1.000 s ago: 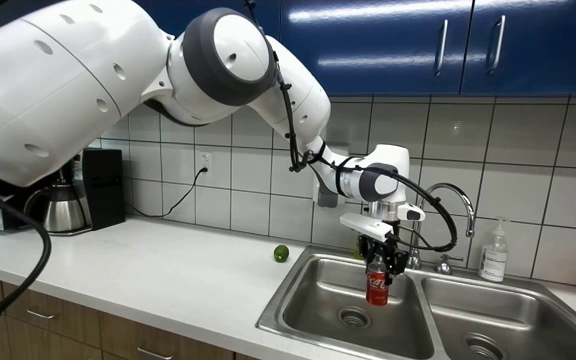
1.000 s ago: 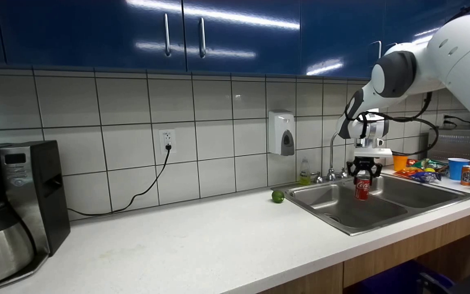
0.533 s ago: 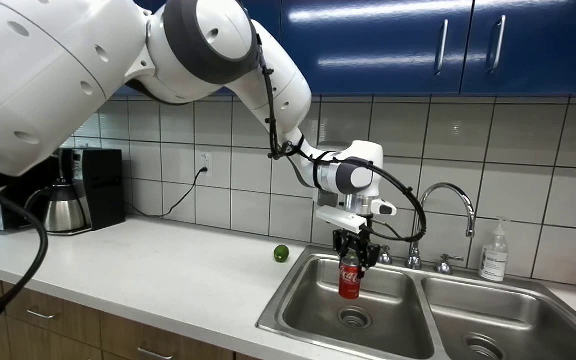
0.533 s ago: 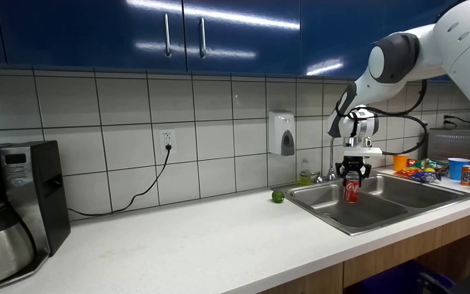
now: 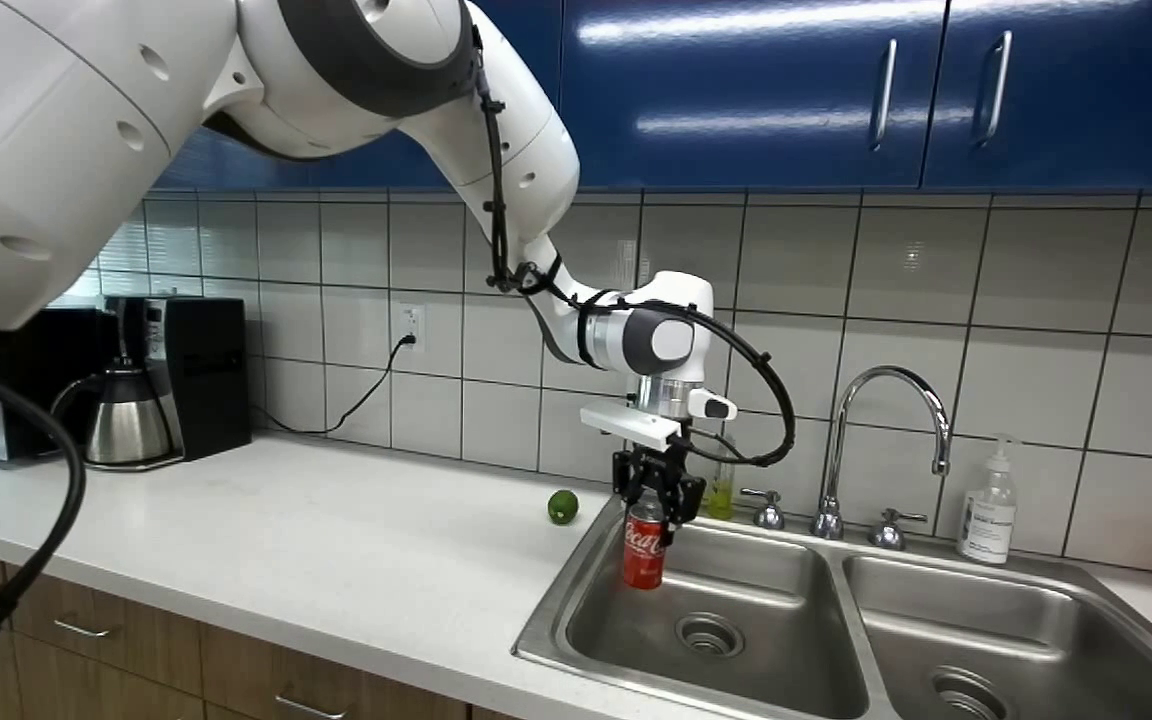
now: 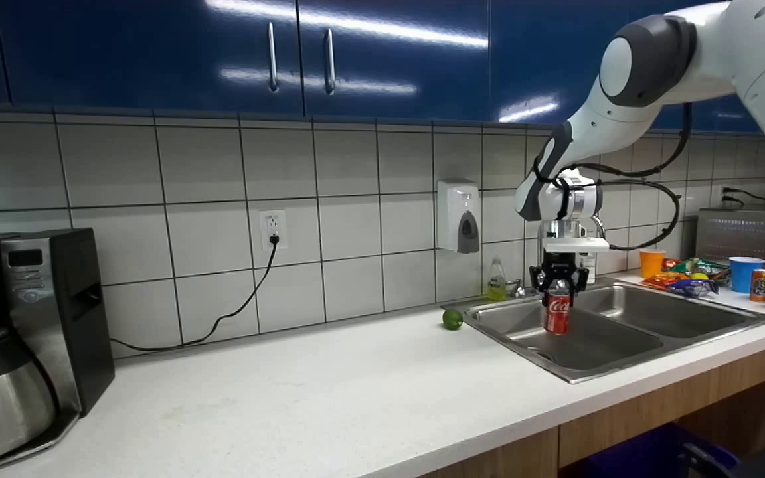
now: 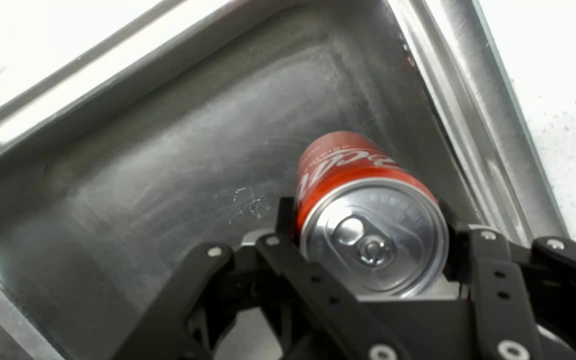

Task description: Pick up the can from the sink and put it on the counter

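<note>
In both exterior views we find the gripper (image 6: 558,292) grasping the can (image 5: 644,553), which hangs close to upright at the basin of the sink (image 5: 858,620) nearer the lime (image 6: 452,319); we cannot tell whether its base sits above or below the rim. There we see its red side with white lettering, while the wrist view gives us the silvery lid, with the pull tab (image 7: 363,241), and fingers (image 7: 286,220) gripping it from either side. Only the wrist view lets us make out the pale scratches on the basin floor; at its right, past the steel rim, we also get a speckled piece of counter (image 7: 568,125). In an exterior view we have both drains (image 5: 709,633) plainly, the whole curve of the faucet (image 5: 832,465) and the white pump bottle (image 5: 989,510), well apart from the can. In an exterior view we see the wall dispenser (image 6: 459,216) and, past the sink, an orange cup (image 6: 651,263), snack packets (image 6: 681,282), a blue cup (image 6: 746,274) and, beside it, an orange can (image 6: 760,285). Both exterior views show us the lime on the counter near the sink's corner, and the coffee maker (image 6: 70,312) far along it.
</note>
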Motion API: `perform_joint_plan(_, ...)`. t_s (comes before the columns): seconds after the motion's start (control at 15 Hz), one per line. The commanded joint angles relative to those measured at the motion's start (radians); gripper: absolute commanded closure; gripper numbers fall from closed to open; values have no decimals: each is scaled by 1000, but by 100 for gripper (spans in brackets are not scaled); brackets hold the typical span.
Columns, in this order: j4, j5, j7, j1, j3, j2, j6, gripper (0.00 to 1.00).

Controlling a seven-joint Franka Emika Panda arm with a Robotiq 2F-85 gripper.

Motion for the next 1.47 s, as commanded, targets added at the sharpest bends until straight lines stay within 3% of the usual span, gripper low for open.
perform_joint_plan(0.0, -113, -31, -22, 20, 17, -99, 15, 62)
perform_joint_plan(0.87, -323, -95, -14, 135, 58, -259, 22, 62)
perform_joint_plan(1.4, -388, -90, -21, 165, 78, -297, 40, 62)
